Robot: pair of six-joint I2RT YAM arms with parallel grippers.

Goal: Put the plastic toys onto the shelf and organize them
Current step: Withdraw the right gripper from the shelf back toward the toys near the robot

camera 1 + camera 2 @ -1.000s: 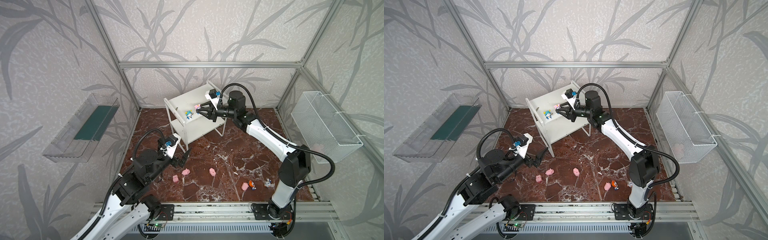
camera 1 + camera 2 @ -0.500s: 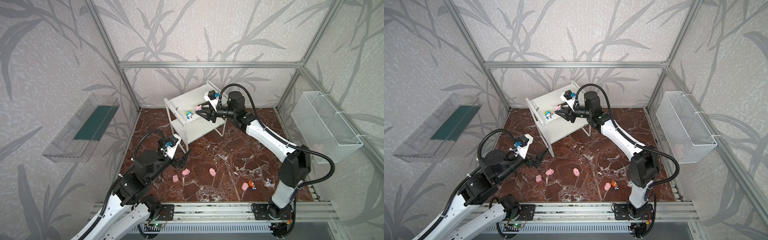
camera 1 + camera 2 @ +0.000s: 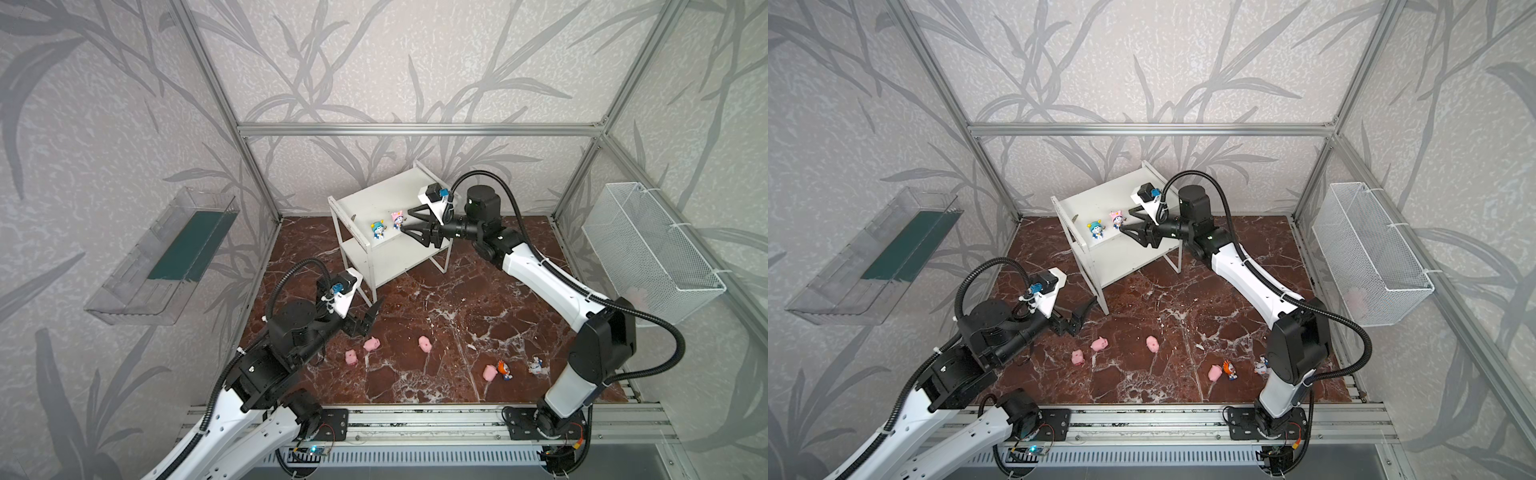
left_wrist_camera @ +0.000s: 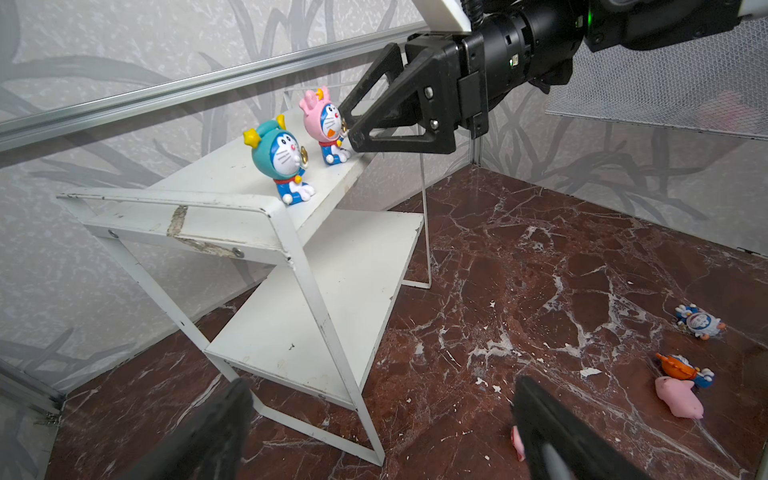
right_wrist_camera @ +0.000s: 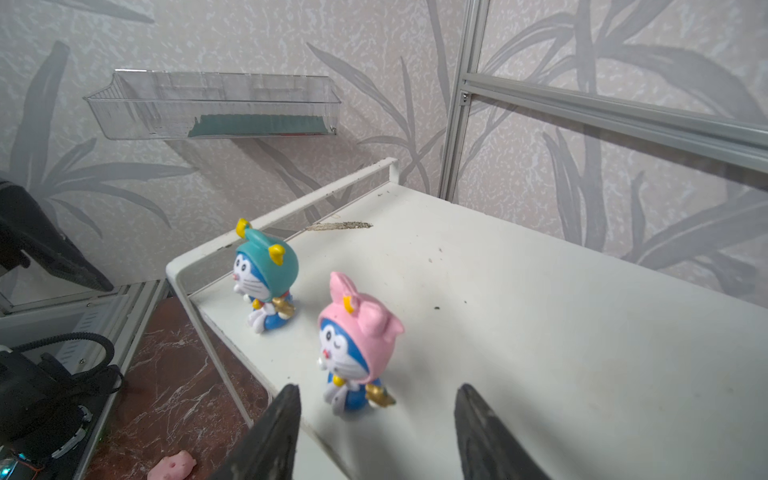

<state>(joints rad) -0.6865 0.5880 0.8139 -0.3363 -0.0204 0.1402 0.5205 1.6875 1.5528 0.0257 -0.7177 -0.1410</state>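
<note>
Right pincer (image 5: 378, 388) spread astride pink-hat figurine (image 5: 357, 340); teal-hat figurine (image 5: 266, 278) near, on shelf (image 5: 540, 332)

No text, label, brand, number or sign can be read in any view. The teal-hatted figurine (image 4: 282, 160) and the pink-hatted figurine (image 4: 328, 124) on the shelf (image 4: 224, 178) carry painted faces only, with no lettering on them
</note>
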